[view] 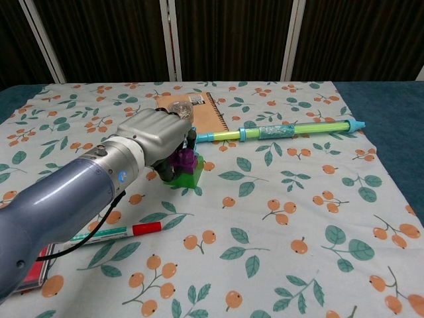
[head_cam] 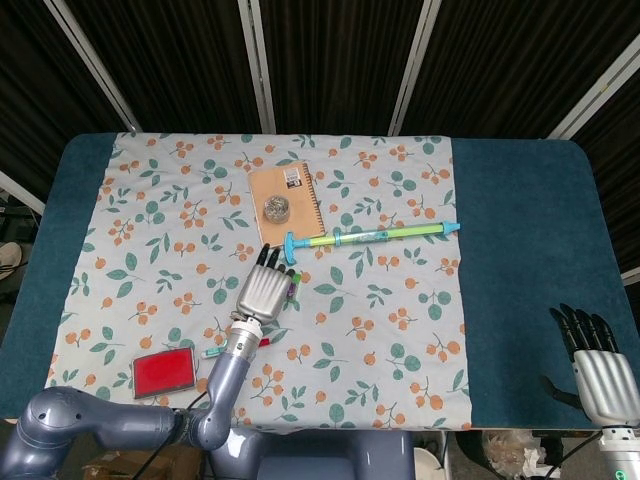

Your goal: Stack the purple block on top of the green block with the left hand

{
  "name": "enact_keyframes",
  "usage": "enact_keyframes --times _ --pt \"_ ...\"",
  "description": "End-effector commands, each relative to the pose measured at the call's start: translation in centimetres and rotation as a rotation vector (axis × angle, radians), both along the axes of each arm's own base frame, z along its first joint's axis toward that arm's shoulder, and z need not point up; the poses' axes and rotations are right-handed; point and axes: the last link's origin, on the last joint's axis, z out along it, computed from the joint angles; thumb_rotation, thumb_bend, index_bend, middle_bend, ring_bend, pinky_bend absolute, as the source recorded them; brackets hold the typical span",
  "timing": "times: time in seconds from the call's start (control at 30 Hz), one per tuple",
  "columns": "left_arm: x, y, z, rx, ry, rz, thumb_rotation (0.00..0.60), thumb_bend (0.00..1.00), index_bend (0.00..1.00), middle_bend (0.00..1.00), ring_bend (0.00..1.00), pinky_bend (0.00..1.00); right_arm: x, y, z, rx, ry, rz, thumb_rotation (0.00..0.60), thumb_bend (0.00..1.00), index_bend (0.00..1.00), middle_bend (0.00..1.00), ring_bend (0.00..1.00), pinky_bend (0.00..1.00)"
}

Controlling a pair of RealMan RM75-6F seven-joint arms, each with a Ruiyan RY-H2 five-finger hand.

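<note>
A: Left hand (view: 156,136) curled around the purple block (view: 183,159); it's sitting on the green block (view: 187,175).
B: Light, rigid plastic; pinch its sides; right hand (head_cam: 600,368) idle, fingers apart.

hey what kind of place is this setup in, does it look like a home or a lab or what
Most likely a lab or test bench dressed like a home table. A floral tablecloth covers a blue-topped table, dark curtain panels hang behind, and odd props lie about: a notebook, a long toy syringe and a marker.
</note>
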Motion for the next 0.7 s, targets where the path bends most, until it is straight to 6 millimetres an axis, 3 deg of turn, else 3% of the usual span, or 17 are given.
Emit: enact_keyframes --times 0.03,0.47,0.63,0.7 --pt "-0.6 -0.1 -0.3 -0.003 0.009 0.001 0.600 0.48 0.42 0.39 0.10 0.08 0.0 0.0 0.0 0.001 0.001 -0.001 0.600 0.22 0.00 0.06 0.00 0.00" --pt "-1.5 -0.2 -0.9 0.014 0.037 -0.033 0.600 0.47 0.40 0.38 0.10 0.08 0.0 -0.1 -0.1 0.005 0.003 0.000 0.600 0.22 0.00 0.06 0.00 0.00" --pt "-0.3 0.0 -0.1 0.039 0.009 -0.068 0.600 0.45 0.35 0.33 0.08 0.08 0.0 -0.1 -0.3 0.013 0.004 0.000 0.600 0.22 0.00 0.06 0.00 0.00" --pt "0.4 0.0 0.6 0.055 -0.020 -0.088 0.600 0.43 0.30 0.24 0.03 0.07 0.0 -0.2 -0.3 0.018 0.003 -0.001 0.600 0.22 0.00 0.06 0.00 0.00"
